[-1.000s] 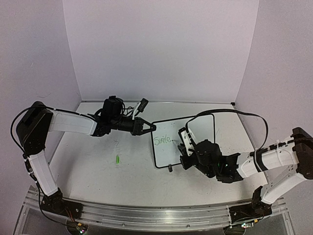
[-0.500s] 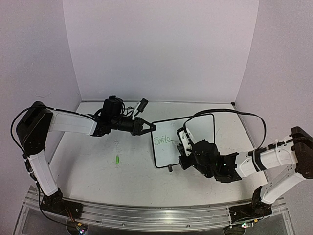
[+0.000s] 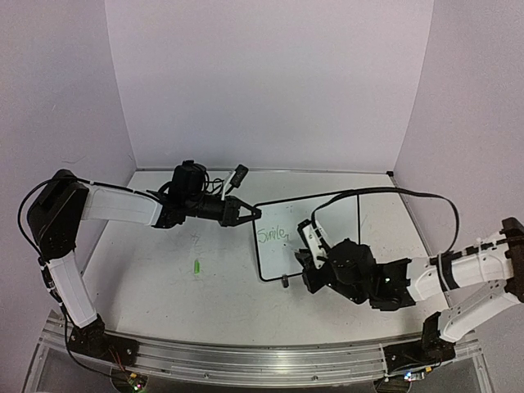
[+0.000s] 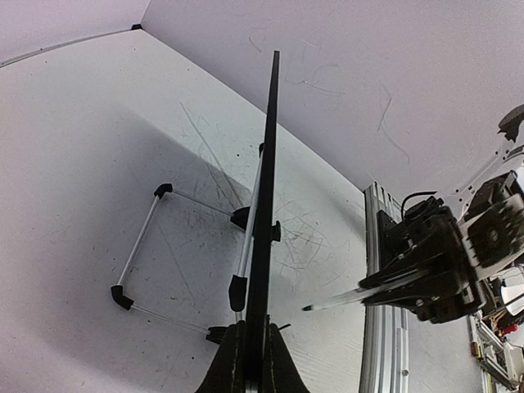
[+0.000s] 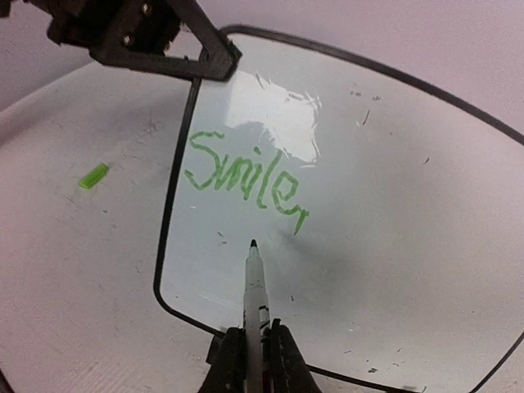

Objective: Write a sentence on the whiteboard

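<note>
The left hand (image 3: 247, 214) is closed on the far left corner of the whiteboard (image 3: 337, 214), its jaws pinching the black frame. The board sits right of centre on the desk (image 3: 147, 278), between the two arms; whether the pinched corner is raised cannot be told. The right hand (image 5: 252, 350) is clamped on a green marker (image 5: 253, 286), whose tip is aimed at the board just below the end of the writing and appears clear of the surface. Of the sentence (image 5: 241, 178), only "Smile," is in place at the upper left, so most of the line remains to be written. Risks noted: a single corner pinch may let the board pivot or slide under pen pressure, skewing the strokes. The right hand passing over fresh ink could smear it. A late or shallow touchdown would leave gaps in the letters. The right arm's cable (image 3: 360, 190) arches over the far right of the board and could drag as the hand travels that way. Elsewhere, a green cap (image 3: 196, 266) lies well to the left, near faint grey scribbles (image 3: 196, 240), and a clip foot (image 3: 283, 282) projects at the near edge; none of these obstructs the writing path.
</note>
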`<state>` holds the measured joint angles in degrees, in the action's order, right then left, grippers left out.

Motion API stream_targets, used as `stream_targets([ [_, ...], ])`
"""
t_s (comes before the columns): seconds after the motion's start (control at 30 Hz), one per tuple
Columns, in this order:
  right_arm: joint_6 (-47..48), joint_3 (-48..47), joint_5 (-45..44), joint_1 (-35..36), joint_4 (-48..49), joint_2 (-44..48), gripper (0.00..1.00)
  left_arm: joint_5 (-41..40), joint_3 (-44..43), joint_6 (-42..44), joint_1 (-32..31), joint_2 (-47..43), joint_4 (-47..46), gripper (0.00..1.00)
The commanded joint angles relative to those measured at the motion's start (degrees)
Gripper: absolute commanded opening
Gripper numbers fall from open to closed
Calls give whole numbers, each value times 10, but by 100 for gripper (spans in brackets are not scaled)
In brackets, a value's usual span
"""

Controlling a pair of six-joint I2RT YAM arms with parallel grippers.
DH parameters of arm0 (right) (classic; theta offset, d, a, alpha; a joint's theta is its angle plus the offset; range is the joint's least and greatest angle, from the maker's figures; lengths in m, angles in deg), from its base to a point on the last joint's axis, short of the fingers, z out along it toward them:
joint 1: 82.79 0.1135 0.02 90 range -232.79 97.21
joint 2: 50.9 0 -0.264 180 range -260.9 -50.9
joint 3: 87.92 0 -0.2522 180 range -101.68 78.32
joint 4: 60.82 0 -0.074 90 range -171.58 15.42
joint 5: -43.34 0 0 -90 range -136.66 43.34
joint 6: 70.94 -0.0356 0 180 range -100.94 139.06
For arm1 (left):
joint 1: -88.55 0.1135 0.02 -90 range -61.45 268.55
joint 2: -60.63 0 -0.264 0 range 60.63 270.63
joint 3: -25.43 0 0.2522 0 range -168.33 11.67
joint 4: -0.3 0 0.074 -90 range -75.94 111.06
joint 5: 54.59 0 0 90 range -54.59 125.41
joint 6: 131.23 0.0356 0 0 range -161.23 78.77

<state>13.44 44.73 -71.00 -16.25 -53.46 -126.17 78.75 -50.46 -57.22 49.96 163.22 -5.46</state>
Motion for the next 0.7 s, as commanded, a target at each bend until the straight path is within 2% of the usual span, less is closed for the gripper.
stream_targets([
  [0.0, -10, -7, 18, -39, 53, 30, 0, -4, -1, 8, -1, -14, 28, 0],
  [0.17, 17, -19, -25, -58, 58, -14, 0, -5, 1, 9, -1, -19, 28, 0],
  [0.67, 30, -21, -27, -59, 83, -49, 0, -1, -2, 9, -1, -20, 29, 0],
])
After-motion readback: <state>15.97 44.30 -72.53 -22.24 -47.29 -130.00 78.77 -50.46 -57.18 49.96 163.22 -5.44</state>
